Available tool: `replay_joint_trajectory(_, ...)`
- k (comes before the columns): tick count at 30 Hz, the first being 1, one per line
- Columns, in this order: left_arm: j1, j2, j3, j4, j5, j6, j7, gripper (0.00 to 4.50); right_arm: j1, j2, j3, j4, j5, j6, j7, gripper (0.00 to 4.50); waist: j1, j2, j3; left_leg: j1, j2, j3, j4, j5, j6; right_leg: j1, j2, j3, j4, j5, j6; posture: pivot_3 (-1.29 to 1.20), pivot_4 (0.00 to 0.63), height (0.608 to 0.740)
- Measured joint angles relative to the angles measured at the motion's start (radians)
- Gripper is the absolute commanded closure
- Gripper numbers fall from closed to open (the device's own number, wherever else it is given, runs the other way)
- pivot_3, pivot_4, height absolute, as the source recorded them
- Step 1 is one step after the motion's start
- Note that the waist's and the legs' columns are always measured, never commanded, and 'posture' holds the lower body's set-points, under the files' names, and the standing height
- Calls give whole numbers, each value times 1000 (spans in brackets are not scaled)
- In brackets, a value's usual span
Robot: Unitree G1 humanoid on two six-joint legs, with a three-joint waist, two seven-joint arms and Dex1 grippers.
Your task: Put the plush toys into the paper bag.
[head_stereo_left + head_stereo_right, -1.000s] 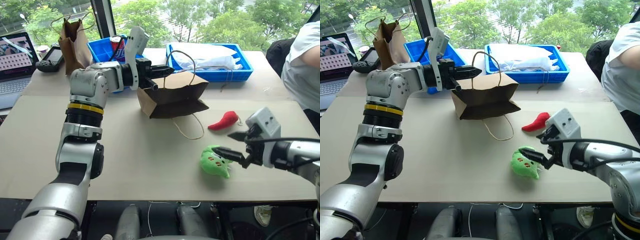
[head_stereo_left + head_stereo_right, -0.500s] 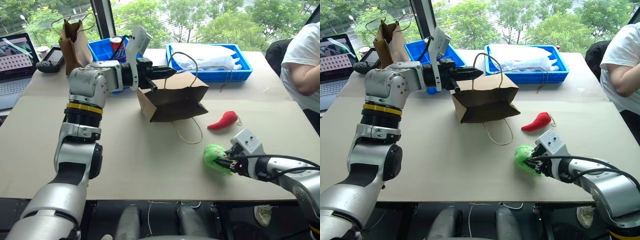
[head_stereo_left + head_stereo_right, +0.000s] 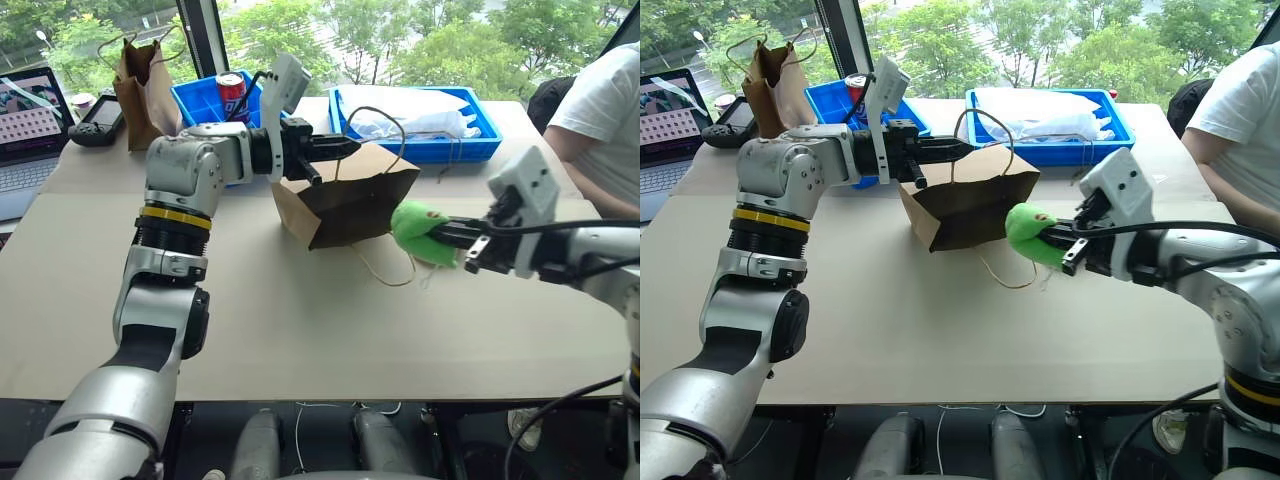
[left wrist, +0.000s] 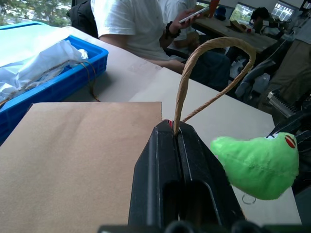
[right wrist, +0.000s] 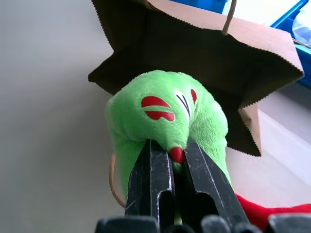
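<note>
The paper bag [image 3: 350, 195] lies tipped on the table with its dark mouth facing my right arm. My left gripper [image 3: 345, 147] is shut on the bag's upper handle at the rim [image 4: 174, 130], holding the mouth open. The green plush toy [image 3: 418, 230] hangs in the air just in front of that mouth. My right gripper [image 3: 445, 238] is shut on it, the fingers [image 5: 150, 179] pinching its lower part. In the right wrist view a bit of the red chili toy [image 5: 272, 213] shows on the table below my right gripper.
A blue tray [image 3: 440, 150] with white plastic sits behind the bag. A second blue bin [image 3: 200, 100] holds a red can [image 3: 231, 90]. A narrower brown bag [image 3: 145, 85], a controller [image 3: 95, 120] and a laptop [image 3: 30, 110] stand far left. A person [image 3: 600, 110] sits at right.
My right gripper closed on the green toy, lifted it off the table and carried it up to the bag's mouth. My left gripper kept its hold on the handle.
</note>
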Motion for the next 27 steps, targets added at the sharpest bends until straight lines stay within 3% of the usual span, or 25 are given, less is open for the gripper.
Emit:
replay_joint_trajectory(7,29,3,3,-39,-6,36,11,4500,-125,208,160,217,-101,-106,-92,4491,3,1,0,-2,0,-2,1,0,0,-1,0,-3,1,0,0,0,150,715)
replay_joint_trajectory(13,35,1,4,-67,-14,56,21,4500,-159,294,268,408,-212,-236,-93,4491,2,1,0,-2,0,-4,1,1,-1,0,-1,-5,2,0,0,0,150,715)
replay_joint_trajectory(21,46,-3,5,-102,-44,79,32,4500,-184,478,219,646,-303,-407,-202,4491,-8,1,0,-2,0,-5,0,2,-3,-1,-1,-7,9,0,0,0,150,715)
replay_joint_trajectory(27,55,-5,5,-115,-46,84,47,4500,-189,651,6,771,-233,-487,-330,2468,-18,1,1,-2,0,-7,0,3,-5,-1,-1,-9,11,0,-1,0,150,715)
